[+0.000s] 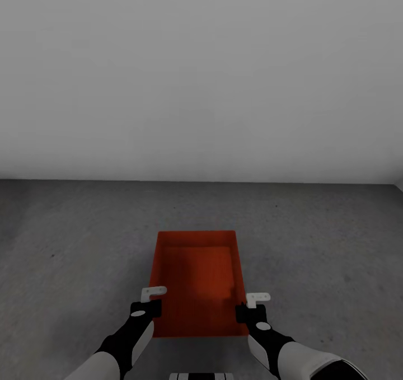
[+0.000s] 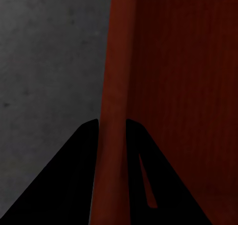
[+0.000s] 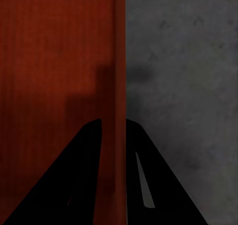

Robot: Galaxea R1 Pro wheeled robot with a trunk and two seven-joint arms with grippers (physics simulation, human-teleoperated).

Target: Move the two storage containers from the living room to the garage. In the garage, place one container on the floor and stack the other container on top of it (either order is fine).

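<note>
Orange-red, the container [image 1: 197, 279] sits between your two sets of fingers, held by its long side walls, over the dark grey concrete floor [image 1: 73, 240] of the garage, with a pale grey wall [image 1: 201, 72] ahead. Your left gripper [image 1: 150, 301] has its fingers clenched on the left wall of the box, one finger inside and one outside; the left wrist view shows that wall [image 2: 113, 135] running straight between the two dark fingers [image 2: 74, 185]. Your right gripper [image 1: 253, 306] grasps the opposite wall the same way, and the right wrist view shows the rim [image 3: 119, 135] pinched between its fingers [image 3: 158, 185].

Judging from this, you have carried one container into the garage, and it is either just above the concrete or already resting on it; from the head view you cannot tell which. I see one box here, so the stacking looks not yet done.

From the head camera you get the whole box, both arms and the room. From the wrist cameras you get what the head view lacks: the wall truly sitting between the fingers, the ribbed inner face of the box [image 3: 49, 61] on one side and rough concrete [image 2: 44, 61] just beyond the outer finger.
</note>
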